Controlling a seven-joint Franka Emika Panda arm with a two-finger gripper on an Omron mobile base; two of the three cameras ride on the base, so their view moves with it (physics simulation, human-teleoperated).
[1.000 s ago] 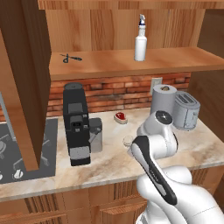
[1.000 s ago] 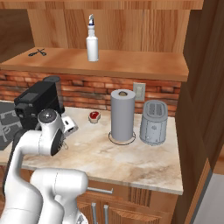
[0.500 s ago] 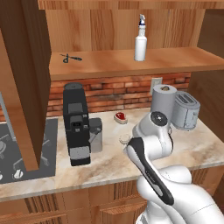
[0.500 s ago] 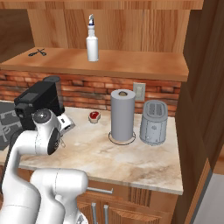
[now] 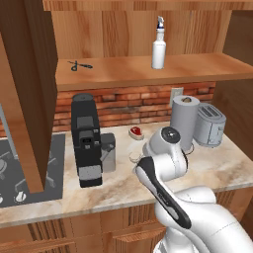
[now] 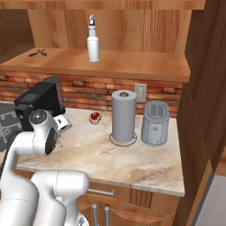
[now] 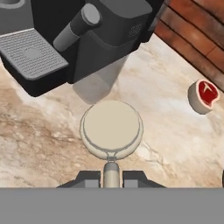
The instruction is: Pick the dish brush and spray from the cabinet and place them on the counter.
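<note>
My gripper (image 7: 111,177) is shut on the thin pale handle of the dish brush (image 7: 111,127). The brush's round cream head hangs low over the beige marbled counter (image 7: 39,135), just in front of the black coffee machine. From the left base view the brush head (image 5: 134,157) peeks out beside the arm's wrist. The white spray (image 5: 158,48) with its blue-and-white nozzle stands upright on the wooden shelf of the open cabinet (image 5: 188,69). The right base view also has the spray (image 6: 92,44) on the shelf.
A black coffee machine (image 5: 86,141) stands left of the hand. A small red-topped object (image 7: 203,97) lies near the brick wall. Paper towel roll (image 6: 123,115) and toaster (image 6: 154,123) stand to the right. Scissors (image 5: 79,65) lie on the shelf. The open cabinet door (image 5: 27,89) hangs left.
The arm has shifted a little to the left, toward the coffee machine, with the dish brush still in the gripper. The spray has not moved.
</note>
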